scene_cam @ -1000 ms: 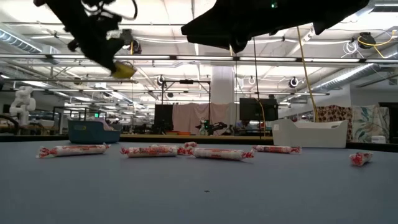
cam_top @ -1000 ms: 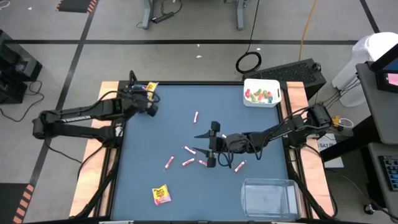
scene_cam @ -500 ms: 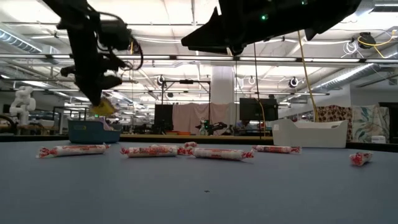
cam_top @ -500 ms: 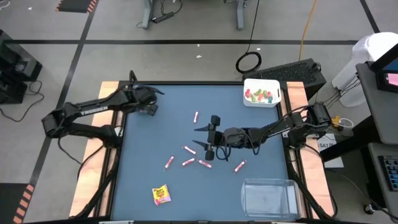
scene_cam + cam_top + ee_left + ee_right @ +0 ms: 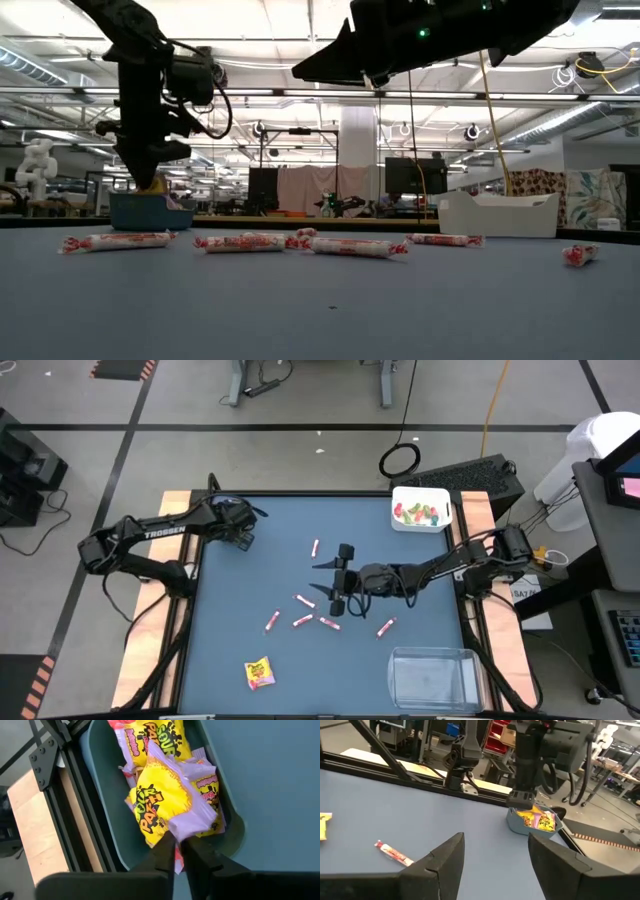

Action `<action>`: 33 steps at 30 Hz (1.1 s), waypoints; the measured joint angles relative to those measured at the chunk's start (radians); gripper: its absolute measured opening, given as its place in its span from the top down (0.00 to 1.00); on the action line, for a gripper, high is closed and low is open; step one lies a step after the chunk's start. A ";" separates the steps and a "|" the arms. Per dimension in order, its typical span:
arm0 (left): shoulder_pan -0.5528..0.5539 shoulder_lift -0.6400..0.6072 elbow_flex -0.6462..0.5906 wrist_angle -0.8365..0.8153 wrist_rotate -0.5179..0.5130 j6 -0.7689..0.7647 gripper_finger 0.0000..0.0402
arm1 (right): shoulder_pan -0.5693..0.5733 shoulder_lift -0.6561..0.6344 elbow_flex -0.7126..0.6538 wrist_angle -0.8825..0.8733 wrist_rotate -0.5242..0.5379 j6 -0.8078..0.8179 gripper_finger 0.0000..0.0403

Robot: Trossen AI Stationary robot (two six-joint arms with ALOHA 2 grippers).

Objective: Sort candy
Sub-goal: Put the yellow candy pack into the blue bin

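My left gripper (image 5: 178, 847) points down into the teal bin (image 5: 107, 815) at the table's far left corner, shut on a yellow candy packet (image 5: 162, 802) that lies on other yellow packets there. My right gripper (image 5: 333, 582) hangs open and level above the table's middle, pointing toward the left edge, with nothing between its fingers. Several pink-white candy sticks (image 5: 303, 620) lie flat on the blue mat below and beside it. Another stick (image 5: 315, 547) lies farther back. One yellow packet (image 5: 259, 674) lies near the front edge. My left gripper pinches the packet's pale purple-white crimped edge (image 5: 186, 827) between its two fingertips, which stand a narrow slit apart. The fingers come from above, slanting down into the bin. The packet lies tilted on the pile of packets inside the bin.
A white bin (image 5: 421, 510) with green and red wrapped pieces stands at the far right corner. A clear bin (image 5: 432, 678) stands at the near right corner. Black frame rails and wooden boards (image 5: 35, 820) run beside the teal bin. Bare mat lies between the sticks and the bins.
My left gripper has sunk and tipped downward, carrying the yellow packet from above the far left corner into the teal bin, where the packet now lies on the pile. My right gripper has drifted slightly toward the far edge and stayed open.
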 joint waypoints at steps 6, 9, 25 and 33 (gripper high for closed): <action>-0.001 0.000 0.004 -0.007 0.006 0.030 0.72 | -0.015 0.000 0.000 -0.018 0.000 0.007 0.48; -0.001 0.000 0.046 -0.070 0.029 0.033 0.66 | -0.017 0.000 0.000 -0.024 0.000 0.011 0.48; 0.020 -0.018 0.111 -0.056 -0.051 0.078 0.82 | -0.017 0.000 0.000 -0.026 0.000 0.041 0.48; 0.029 -0.018 0.001 0.079 0.074 0.104 0.98 | -0.017 0.000 0.000 -0.049 0.000 0.052 0.48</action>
